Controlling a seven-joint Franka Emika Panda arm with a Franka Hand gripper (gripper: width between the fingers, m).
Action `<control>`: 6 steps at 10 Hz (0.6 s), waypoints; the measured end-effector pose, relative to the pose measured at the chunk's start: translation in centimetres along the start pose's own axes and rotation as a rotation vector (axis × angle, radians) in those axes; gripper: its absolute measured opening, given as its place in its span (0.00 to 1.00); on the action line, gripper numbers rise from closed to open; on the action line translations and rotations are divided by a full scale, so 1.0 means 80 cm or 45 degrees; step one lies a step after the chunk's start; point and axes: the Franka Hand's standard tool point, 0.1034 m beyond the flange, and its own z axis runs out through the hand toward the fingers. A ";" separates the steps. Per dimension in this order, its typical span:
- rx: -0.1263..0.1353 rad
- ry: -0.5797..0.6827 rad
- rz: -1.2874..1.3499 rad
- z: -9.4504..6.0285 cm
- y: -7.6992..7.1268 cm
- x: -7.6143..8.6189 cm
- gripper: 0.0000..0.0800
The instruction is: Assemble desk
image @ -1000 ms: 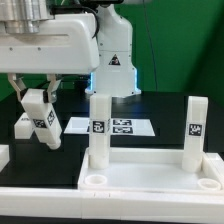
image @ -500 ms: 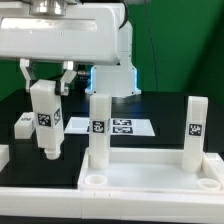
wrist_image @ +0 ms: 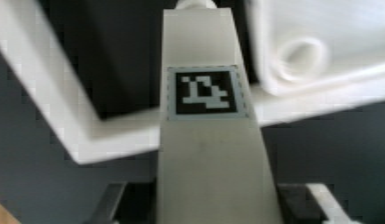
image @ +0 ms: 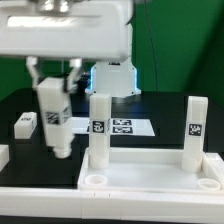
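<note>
The white desk panel [image: 150, 178] lies at the front with its rim up. Two white tagged legs stand upright in its far corner sockets, one near the middle [image: 99, 128] and one on the exterior view's right [image: 195, 132]. My gripper [image: 54, 84] is shut on a third tagged leg [image: 55, 118] and holds it nearly upright in the air, above the table left of the panel. In the wrist view the held leg [wrist_image: 215, 110] runs out from between my fingers over the panel's rim, with an empty round socket [wrist_image: 299, 55] beside it.
The marker board [image: 120, 127] lies on the black table behind the panel. A small white tagged part [image: 27, 123] lies at the exterior view's left. The robot base [image: 112, 75] stands at the back. Another white piece [image: 4, 155] sits at the left edge.
My gripper has moved toward the exterior view's right with the leg, and the leg has turned from tilted to nearly upright. The standing legs and panel have not moved.
</note>
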 end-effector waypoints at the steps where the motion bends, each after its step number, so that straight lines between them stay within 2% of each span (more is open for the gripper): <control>1: 0.012 0.005 0.002 -0.002 -0.022 0.001 0.36; 6: 0.011 0.000 -0.009 0.001 -0.020 -0.001 0.36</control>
